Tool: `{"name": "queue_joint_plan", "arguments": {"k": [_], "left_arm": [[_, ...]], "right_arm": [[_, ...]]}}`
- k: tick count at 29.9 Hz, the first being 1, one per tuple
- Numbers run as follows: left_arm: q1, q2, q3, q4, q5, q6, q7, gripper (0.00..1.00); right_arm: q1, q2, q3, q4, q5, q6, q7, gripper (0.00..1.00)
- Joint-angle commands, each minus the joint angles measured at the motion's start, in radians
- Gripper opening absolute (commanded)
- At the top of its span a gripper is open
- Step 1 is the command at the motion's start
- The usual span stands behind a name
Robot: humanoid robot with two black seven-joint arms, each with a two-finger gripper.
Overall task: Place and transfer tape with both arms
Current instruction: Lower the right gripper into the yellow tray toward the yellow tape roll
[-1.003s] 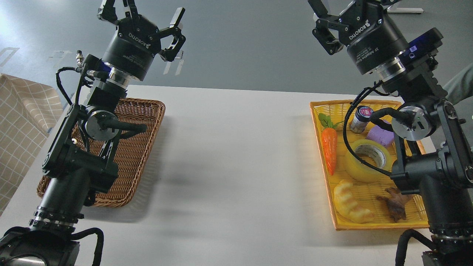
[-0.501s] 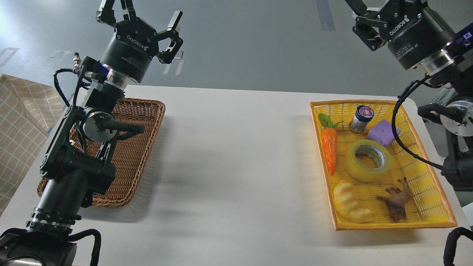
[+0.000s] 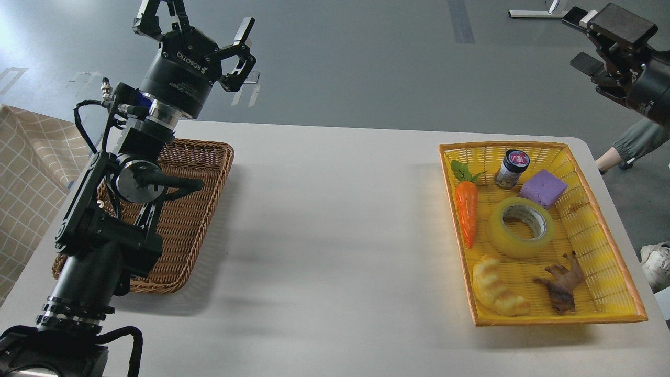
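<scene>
The tape [image 3: 503, 241], a glossy yellow roll with a grey-white core, lies flat in the middle of the yellow basket [image 3: 449, 209] on the right of the white table. My left gripper [image 3: 196, 23] is open and empty, raised high above the far end of the brown wicker basket [image 3: 196, 209] on the left. My right gripper [image 3: 602, 44] is at the top right corner, high and beyond the table's far right corner, well away from the tape. Its two fingers stand apart and hold nothing.
In the yellow basket with the tape are a toy carrot [image 3: 466, 212], a small jar [image 3: 512, 168], a purple block [image 3: 543, 188], a bread-like crescent [image 3: 494, 293] and a brown toy animal [image 3: 562, 285]. A checked cloth [image 3: 26, 173] is at the left. A person's leg [image 3: 631, 144] is at the right.
My right arm has swung down and to the right, off the yellow basket, so the tape now shows whole. My left arm has barely shifted.
</scene>
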Motion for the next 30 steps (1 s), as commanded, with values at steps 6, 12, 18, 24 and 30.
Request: {"name": "queue_joint_plan", "arguments": {"k": [6, 12, 18, 24, 30], "left_arm": [[0.009, 0.001, -0.005, -0.001, 0.001, -0.002, -0.001, 0.98], [0.012, 0.004, -0.006, -0.003, 0.001, -0.002, -0.001, 0.98], [0.022, 0.018, -0.005, -0.003, 0.0, -0.002, 0.0, 0.98], [0.025, 0.018, 0.003, -0.003, 0.001, 0.0, 0.003, 0.98], [0.023, 0.018, 0.003, -0.003, 0.003, -0.002, 0.002, 0.98]], "right_arm": [[0.001, -0.089, 0.013, 0.027, -0.004, 0.001, 0.002, 1.0], [-0.074, -0.071, 0.068, 0.05, -0.005, 0.001, 0.002, 0.99], [-0.145, -0.121, 0.066, 0.093, -0.215, 0.001, -0.001, 0.99], [-0.202, -0.098, -0.03, 0.095, -0.568, 0.001, 0.002, 0.98], [-0.212, -0.019, -0.084, 0.087, -0.805, 0.001, 0.002, 0.97]]}}
